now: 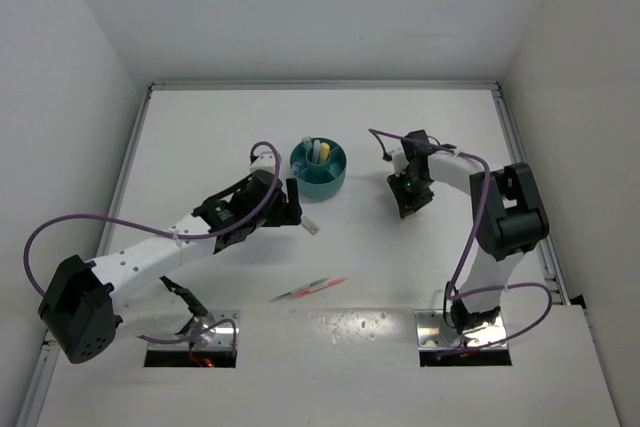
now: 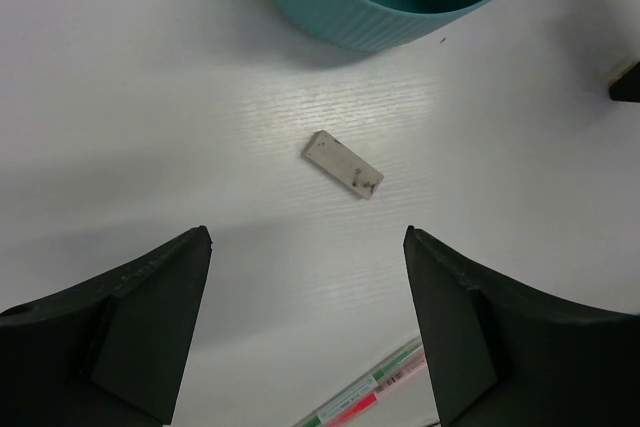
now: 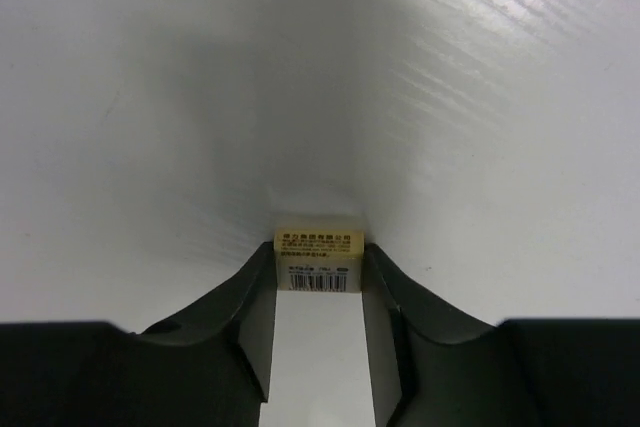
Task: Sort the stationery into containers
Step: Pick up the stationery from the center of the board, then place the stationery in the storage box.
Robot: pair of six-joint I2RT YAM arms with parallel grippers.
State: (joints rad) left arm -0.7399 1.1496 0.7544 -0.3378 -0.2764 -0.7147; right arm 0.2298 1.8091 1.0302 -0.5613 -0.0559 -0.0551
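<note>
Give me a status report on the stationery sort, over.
Left end effector open over flat beige eraser block. Right end effector shut on small yellow labelled eraser. Nothing blocks round teal plastic bowl; thin green and pink pens unsorted.

I find no legible text. The eraser (image 3: 318, 259) bears a yellow label, fine print and barcode, too small to read.

Pale eraser (image 2: 342, 165) near teal bowl (image 2: 330, 19); labelled eraser (image 3: 318, 260) between right fingers (image 3: 250, 319).
</note>
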